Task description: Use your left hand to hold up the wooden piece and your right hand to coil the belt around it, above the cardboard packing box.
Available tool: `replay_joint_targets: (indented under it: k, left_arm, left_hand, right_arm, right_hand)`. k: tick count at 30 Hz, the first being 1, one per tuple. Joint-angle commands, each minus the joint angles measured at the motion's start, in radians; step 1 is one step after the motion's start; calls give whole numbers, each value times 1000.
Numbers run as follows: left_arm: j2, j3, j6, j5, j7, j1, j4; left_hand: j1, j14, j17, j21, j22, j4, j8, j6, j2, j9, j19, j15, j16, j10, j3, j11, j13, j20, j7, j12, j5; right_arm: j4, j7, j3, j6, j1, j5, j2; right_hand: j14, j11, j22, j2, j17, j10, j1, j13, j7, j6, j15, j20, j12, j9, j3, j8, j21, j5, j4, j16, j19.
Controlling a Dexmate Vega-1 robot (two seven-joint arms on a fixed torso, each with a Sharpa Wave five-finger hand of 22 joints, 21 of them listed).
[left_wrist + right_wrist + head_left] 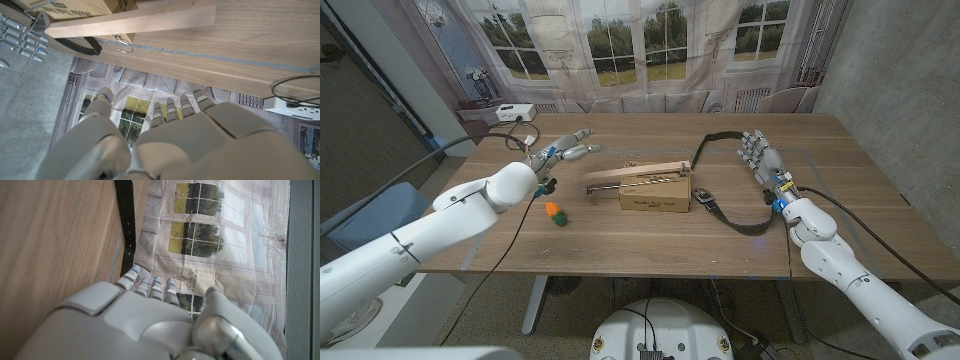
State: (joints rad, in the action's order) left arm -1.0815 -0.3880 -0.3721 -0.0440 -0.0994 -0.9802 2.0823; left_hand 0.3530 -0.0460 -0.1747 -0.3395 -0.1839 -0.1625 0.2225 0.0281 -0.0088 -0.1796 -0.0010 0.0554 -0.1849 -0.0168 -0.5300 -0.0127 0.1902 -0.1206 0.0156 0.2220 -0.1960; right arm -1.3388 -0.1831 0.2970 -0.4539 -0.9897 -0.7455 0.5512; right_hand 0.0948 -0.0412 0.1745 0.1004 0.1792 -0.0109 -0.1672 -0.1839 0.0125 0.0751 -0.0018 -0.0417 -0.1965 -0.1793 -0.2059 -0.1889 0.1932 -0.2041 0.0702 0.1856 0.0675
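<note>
Nothing is held yet. The left hand (563,152) is seen with fingers spread and empty, above the worktop (620,240) well to the left of the box (655,193). The right hand (761,156) is also open and empty, raised to the right of the box, fingers pointing away from the robot.

The wood piece (635,173) is laid across the top of the box, its left end overhanging. The belt (735,222) is run in a loop from the buckle end just beside the box's right side, round in front of the right hand, and back up behind it toward the far side of the box.

Step in hand, as judged: the wood piece is to be reached and gripped by the left hand. The overhanging left end is best taken, so the box is not dragged and the middle is left bare for coiling. It should be lifted level and kept over the box.

The belt should then be taken near the buckle end by the right hand, where it lies closest to the box.

Room: open worktop is seen between the left hand and the box, except for a small orange and green toy (555,213) on the near side of that path. A cable (515,215) is draped over the front edge by the left arm and could snag. The right hand has a wide stretch of open worktop to its right.
</note>
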Motion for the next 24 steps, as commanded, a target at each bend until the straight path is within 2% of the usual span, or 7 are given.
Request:
replay_joint_targets:
  k: [1,4,11,13,16,19,24]
  left_arm:
    - [-85,-57,-136,118,119,69,87]
    - [-95,-78,-163,155,154,94,101]
    - [-99,-135,-222,246,249,162,120]
    - [-94,-158,-243,283,282,188,124]
    - [-84,-196,-269,335,349,235,124]
    - [-67,-236,-286,387,421,284,116]
    - [-24,-301,-297,456,561,374,85]
  left_hand:
    - [39,0,-3,4,-2,-15,13,28,-5,-4,15,2,-4,14,-3,-6,5,-3,0,6,-7]
    - [75,9,-3,6,-2,-20,22,62,-18,-4,28,5,-6,32,-3,-10,5,-4,-4,11,-13]
    - [150,51,-2,8,-2,-21,28,104,-38,-4,56,1,-15,74,-3,10,6,0,5,22,-23]
    - [177,66,-2,7,-2,-19,30,121,-44,-4,69,-15,-17,95,-2,13,6,1,5,28,-26]
    - [198,91,-2,8,-3,-15,29,136,-48,-4,79,-17,-22,111,1,17,6,-5,10,31,-27]
    - [208,102,-2,7,-3,-9,26,142,-43,-4,89,-17,-23,121,3,19,6,-23,11,32,-26]
    - [215,105,-3,7,-4,-5,23,144,-37,-4,91,-16,-22,119,3,16,6,-19,10,30,-25]
  right_arm:
    - [-17,9,-11,-23,-32,-7,-2]
    - [-18,11,-12,-27,-36,-8,-3]
    - [-14,11,-13,-31,-40,-10,-7]
    - [-13,12,-14,-32,-40,-10,-8]
    - [-10,10,-14,-32,-39,-11,-8]
    - [-8,8,-15,-33,-38,-13,-8]
    - [-2,5,-17,-35,-41,-18,-10]
  right_hand:
    - [2,-9,4,-5,5,-5,0,-5,6,6,4,-5,-4,-1,-5,0,8,-6,-3,7,10]
    - [2,-9,4,-5,5,-5,0,-5,7,6,4,-5,-4,-1,-5,0,9,-6,-3,7,11]
    - [1,-9,4,-5,5,-6,1,-5,6,6,5,-5,-4,-1,-5,1,9,-6,-4,7,11]
    - [1,-10,4,-5,5,-5,1,-5,8,6,6,-4,-4,-1,-5,1,9,-6,-4,7,11]
    - [0,-9,4,-5,5,-6,1,-5,7,7,7,-4,-4,-1,-5,0,9,-6,-4,7,11]
    - [0,-10,4,-4,5,-6,1,-5,7,7,6,-4,-3,-1,-5,0,9,-6,-4,7,11]
    - [0,-9,4,-4,5,-6,1,-5,8,6,7,-4,-3,-1,-6,1,9,-6,-4,7,12]
